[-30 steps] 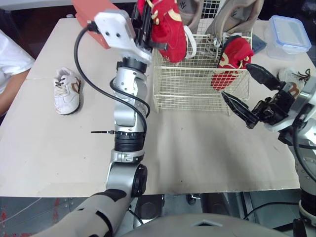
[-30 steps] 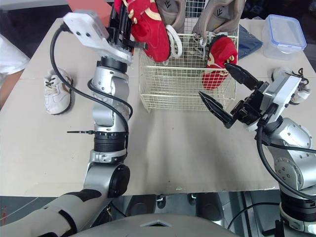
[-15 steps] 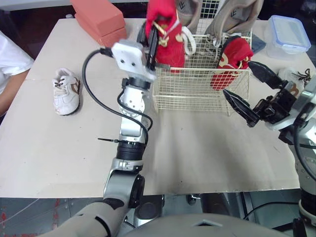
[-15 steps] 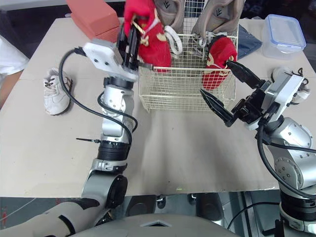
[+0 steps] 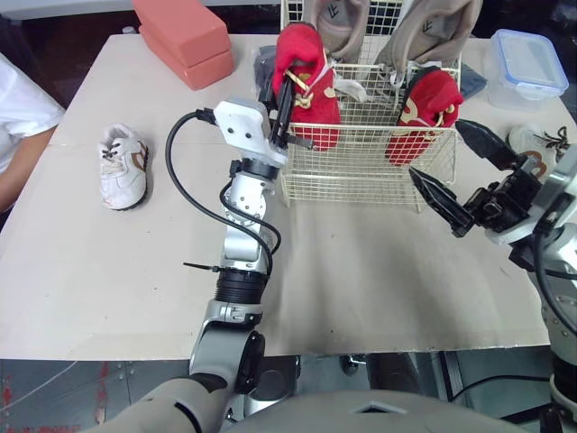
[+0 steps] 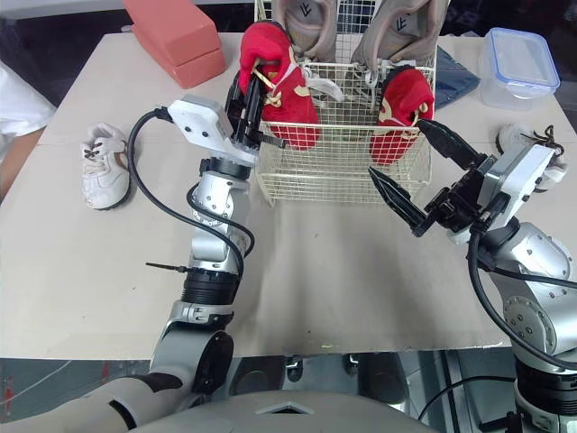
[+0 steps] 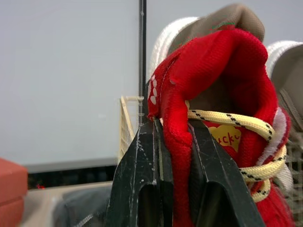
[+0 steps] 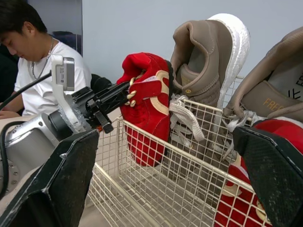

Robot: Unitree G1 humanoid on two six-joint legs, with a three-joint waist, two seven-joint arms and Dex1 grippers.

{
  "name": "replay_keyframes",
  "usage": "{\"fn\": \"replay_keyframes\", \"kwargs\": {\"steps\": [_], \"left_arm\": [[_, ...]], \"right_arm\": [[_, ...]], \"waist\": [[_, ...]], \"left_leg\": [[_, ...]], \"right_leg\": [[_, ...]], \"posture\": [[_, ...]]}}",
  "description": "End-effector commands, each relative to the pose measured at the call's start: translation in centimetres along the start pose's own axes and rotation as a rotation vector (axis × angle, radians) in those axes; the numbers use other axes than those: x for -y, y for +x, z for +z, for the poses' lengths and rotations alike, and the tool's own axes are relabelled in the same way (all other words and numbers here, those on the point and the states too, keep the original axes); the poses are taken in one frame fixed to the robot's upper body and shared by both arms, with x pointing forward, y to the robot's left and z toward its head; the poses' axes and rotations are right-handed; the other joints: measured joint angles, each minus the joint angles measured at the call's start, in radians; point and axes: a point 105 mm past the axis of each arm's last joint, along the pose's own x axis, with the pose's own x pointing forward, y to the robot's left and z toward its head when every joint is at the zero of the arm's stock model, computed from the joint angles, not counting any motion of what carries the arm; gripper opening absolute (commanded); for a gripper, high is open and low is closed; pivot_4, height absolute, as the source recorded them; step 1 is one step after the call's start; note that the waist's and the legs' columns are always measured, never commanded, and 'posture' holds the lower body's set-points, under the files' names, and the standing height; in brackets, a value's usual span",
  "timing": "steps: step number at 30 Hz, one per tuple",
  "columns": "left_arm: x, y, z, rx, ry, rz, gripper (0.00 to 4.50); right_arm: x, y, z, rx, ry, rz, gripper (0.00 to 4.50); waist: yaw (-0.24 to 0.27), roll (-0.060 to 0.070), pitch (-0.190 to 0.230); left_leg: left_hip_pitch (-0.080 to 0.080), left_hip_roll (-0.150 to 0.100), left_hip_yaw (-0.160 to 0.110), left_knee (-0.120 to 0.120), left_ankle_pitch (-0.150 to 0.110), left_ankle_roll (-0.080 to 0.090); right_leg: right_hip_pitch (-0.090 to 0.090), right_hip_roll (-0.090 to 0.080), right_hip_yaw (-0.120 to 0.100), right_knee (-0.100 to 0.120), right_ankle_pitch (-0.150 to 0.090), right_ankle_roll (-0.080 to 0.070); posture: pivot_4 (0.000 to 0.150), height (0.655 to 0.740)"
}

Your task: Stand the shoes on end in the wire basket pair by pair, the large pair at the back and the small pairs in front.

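Observation:
My left gripper (image 5: 281, 97) is shut on the collar of a red shoe (image 5: 308, 86), which stands on end in the front left of the wire basket (image 5: 361, 176). In the left wrist view the black fingers (image 7: 142, 179) pinch the red shoe (image 7: 222, 94) at the side edge of its opening. A second red shoe (image 5: 424, 113) stands in the front right. Two large tan shoes (image 5: 334, 23) rise at the back. One small white shoe (image 5: 120, 167) lies on the table at the left, and another white shoe (image 5: 539, 144) lies at the right. In front of the basket's right corner, my right gripper (image 6: 397, 147) is open and holds nothing.
Two stacked red-orange blocks sit at the back left. A plastic container with a blue lid (image 5: 526, 63) and a blue cloth (image 5: 469, 83) are at the back right. A person in white (image 5: 18, 117) sits at the table's left edge.
My left gripper has brought the red shoe down from above the basket's left rim into the front left of the basket. The right gripper has barely moved.

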Motion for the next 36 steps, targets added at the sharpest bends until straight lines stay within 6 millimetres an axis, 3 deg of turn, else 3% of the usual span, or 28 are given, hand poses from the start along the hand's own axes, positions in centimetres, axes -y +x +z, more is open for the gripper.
{"fn": "replay_keyframes", "kwargs": {"steps": [1,6,9,10,11,16,22,29,36], "left_arm": [[1.7,-0.7,-1.6,-0.109,-0.082,-0.091,0.12],[1.4,-1.2,-1.4,-0.141,-0.128,-0.106,2.59],[1.0,-1.7,-1.2,-0.158,-0.136,-0.101,3.79],[0.7,-2.0,-1.2,-0.172,-0.135,-0.096,3.93],[0.5,-2.3,-1.2,-0.185,-0.136,-0.093,4.48],[-0.1,-3.3,-0.9,-0.221,-0.130,-0.090,4.48],[-0.3,-3.0,-0.6,-0.218,-0.136,-0.067,4.48],[-0.5,-3.4,1.5,-0.156,-0.150,-0.112,4.48],[-0.3,-3.1,5.2,-0.101,-0.116,-0.305,4.48]], "right_arm": [[-0.2,0.0,1.2,0.028,-0.039,0.007,4.50],[-0.1,0.1,1.1,0.026,-0.038,0.008,4.50],[0.0,0.1,1.1,0.023,-0.040,0.007,4.50],[0.1,0.1,1.1,0.023,-0.041,0.006,4.50],[0.1,0.0,1.1,0.021,-0.042,0.005,4.50],[0.4,-0.2,1.1,0.014,-0.044,-0.002,4.50],[0.4,0.0,0.9,0.011,-0.039,0.004,4.50],[1.4,-0.9,0.5,-0.002,-0.046,-0.040,4.50],[6.1,-4.5,-0.1,-0.063,-0.083,-0.232,4.50]], "waist": [[0.000,0.000,-0.001],[0.005,0.002,-0.005],[0.008,0.002,-0.005],[0.008,0.003,-0.005],[0.008,0.003,-0.005],[0.007,0.004,-0.006],[0.012,0.004,-0.006],[0.011,0.004,-0.006],[0.011,0.004,-0.006]], "left_leg": [[0.000,0.000,0.000,0.000,0.000,0.000],[0.001,0.000,0.000,0.000,0.000,0.000],[0.002,0.000,-0.001,0.000,-0.002,0.004],[0.003,0.000,-0.002,0.000,-0.002,0.004],[0.003,0.000,-0.002,0.000,-0.002,0.004],[0.003,0.000,-0.002,0.000,-0.002,0.004],[0.002,0.000,-0.002,0.000,-0.002,0.004],[0.001,0.000,-0.002,0.000,-0.002,0.004],[0.001,0.000,-0.002,0.000,-0.002,0.004]], "right_leg": [[0.000,0.000,0.000,0.000,0.000,0.000],[0.001,0.000,0.000,0.000,0.000,0.000],[0.003,0.000,-0.002,0.000,0.000,0.000],[0.004,0.000,-0.002,0.000,0.000,0.000],[0.004,0.000,-0.002,0.000,0.000,0.001],[0.004,0.000,-0.002,0.000,0.000,0.000],[0.004,0.000,-0.002,-0.001,0.000,0.000],[0.003,0.000,-0.002,-0.002,0.000,0.000],[0.003,0.000,-0.002,-0.001,0.000,0.000]], "posture": [[0.150,0.6860],[0.150,0.6860],[0.150,0.6860],[0.150,0.6860],[0.150,0.6860],[0.150,0.6860],[0.150,0.6860],[0.150,0.6860],[0.150,0.6860]]}}
